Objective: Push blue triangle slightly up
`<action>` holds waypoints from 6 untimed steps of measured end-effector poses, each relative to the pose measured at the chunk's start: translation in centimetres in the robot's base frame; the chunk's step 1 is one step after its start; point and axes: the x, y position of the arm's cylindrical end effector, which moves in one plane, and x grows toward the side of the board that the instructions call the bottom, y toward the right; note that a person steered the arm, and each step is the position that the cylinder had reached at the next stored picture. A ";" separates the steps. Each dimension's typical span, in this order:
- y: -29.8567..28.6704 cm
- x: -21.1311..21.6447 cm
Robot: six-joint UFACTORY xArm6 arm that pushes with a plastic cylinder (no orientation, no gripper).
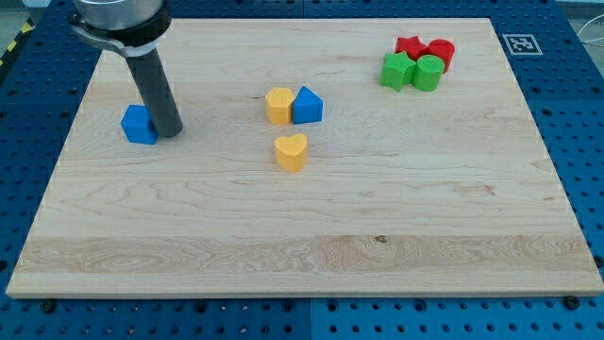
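Resting on the board (311, 236) at the view's left, my tip (169, 133) stands just to the right of a blue block (139, 125), touching it or nearly so; which, I cannot tell. The rod carries no fingers or jaws, only its plain dark end, and it holds nothing. It rises straight from the tip toward the view's top left, where the arm's wider dark collar sits.

The blue block beside the tip is small and blocky; its exact shape I cannot make out.

Well to the right, near the board's middle, the blue triangle (307, 106) sits with its left side against a yellow block (278, 105), the two touching as a pair. Just below them, apart from both, lies a yellow heart (292, 151).

Far off at the view's top right is a tight cluster of four: a red star (410, 46) and a red cylinder (441, 52) behind, a green star (398, 69) and a green cylinder (428, 72) in front, all close together.

Around the wooden board shows a blue pegboard table (585, 113).
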 end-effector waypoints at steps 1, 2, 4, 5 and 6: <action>5.7 0.0; 11.7 0.0; 17.2 -2.9; 17.2 -5.7; 19.9 -6.6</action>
